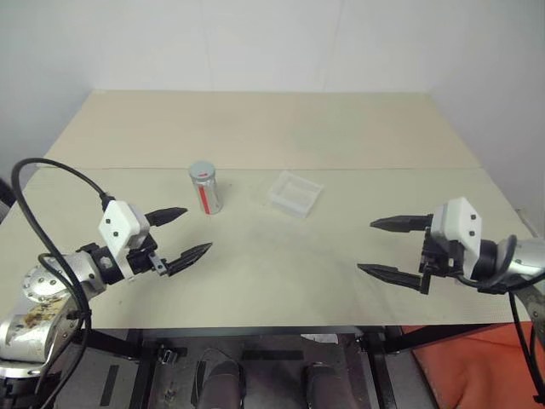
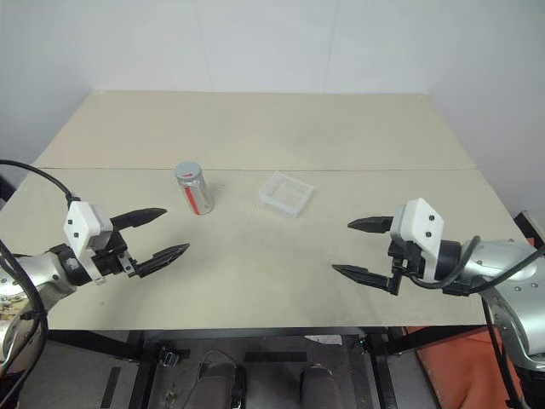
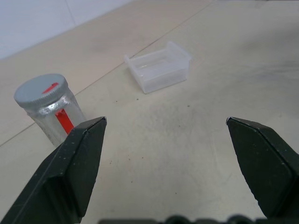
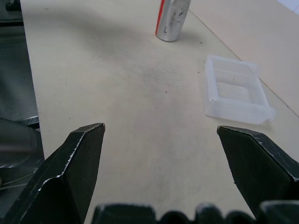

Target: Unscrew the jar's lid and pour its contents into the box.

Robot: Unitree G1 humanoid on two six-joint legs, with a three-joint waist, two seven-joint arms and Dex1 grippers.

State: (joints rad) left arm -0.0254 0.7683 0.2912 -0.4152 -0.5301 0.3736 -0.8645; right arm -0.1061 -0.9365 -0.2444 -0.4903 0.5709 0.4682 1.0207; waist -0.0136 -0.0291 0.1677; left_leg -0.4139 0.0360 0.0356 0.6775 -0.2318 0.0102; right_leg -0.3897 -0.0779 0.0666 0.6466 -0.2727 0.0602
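On table (image 1: 341, 273): upright silvery jar (image 1: 205, 192), red stripe, grey lid (image 1: 203, 171) on; both claws spread, empty.

The left gripper (image 3: 166, 128) has its two black fingers (image 3: 70, 168) spread wide over the beige table (image 3: 187, 154). The jar (image 3: 49, 107) stands upright with the lid (image 3: 41, 88) on. The box (image 3: 159, 70) lies apart from the jar, nothing visible inside.
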